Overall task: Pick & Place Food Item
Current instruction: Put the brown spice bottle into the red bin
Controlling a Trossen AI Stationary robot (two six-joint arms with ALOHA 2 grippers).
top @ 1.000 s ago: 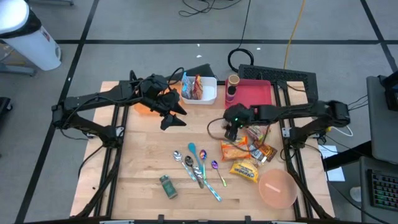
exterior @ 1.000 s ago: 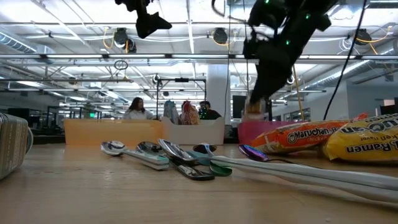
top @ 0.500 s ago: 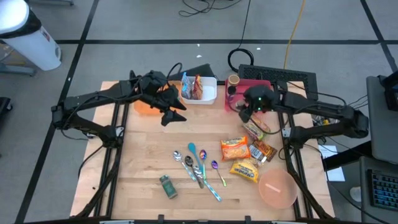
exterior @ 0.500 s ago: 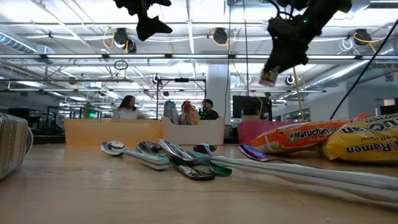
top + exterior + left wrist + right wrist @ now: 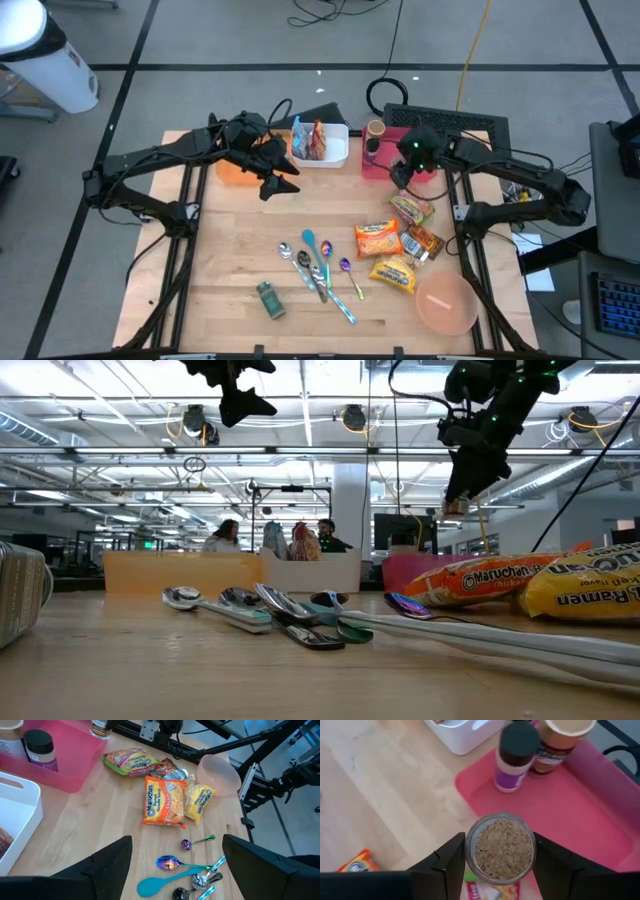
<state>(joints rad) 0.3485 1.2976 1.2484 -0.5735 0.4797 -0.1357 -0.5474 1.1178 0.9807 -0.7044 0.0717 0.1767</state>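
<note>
A small clear jar of brown grains (image 5: 502, 847) hangs between the fingers of my right gripper (image 5: 403, 177), which is shut on it above the near left edge of the pink tray (image 5: 425, 150). In the low view the jar (image 5: 455, 508) shows under the fingers, high above the table. On the tray stand a black-capped bottle (image 5: 514, 757) and a tan-lidded cup (image 5: 559, 740). My left gripper (image 5: 280, 184) hovers open above the table, beside the white bin (image 5: 335, 152), with nothing between its fingers. My right gripper pinches the jar's round sides (image 5: 470, 851) between its two fingers (image 5: 447, 865), one on each side. The fingers slant down from the far right. The jar is lifted clear, one round end turned toward the wrist camera.
Ramen packets (image 5: 378, 240) (image 5: 393, 274) and a green packet (image 5: 410, 207) lie near the right edge, with a pink bowl (image 5: 445, 303) in front of them. Several spoons (image 5: 320, 268) and a small tin (image 5: 270, 298) lie near the front. An orange bowl (image 5: 232, 172) sits under the left arm.
My right gripper has risen from the table's middle, beside the ramen packets, and swung toward the far right, carrying the jar up to the pink tray's edge. Its wrist has rolled and tipped somewhat on the way.
</note>
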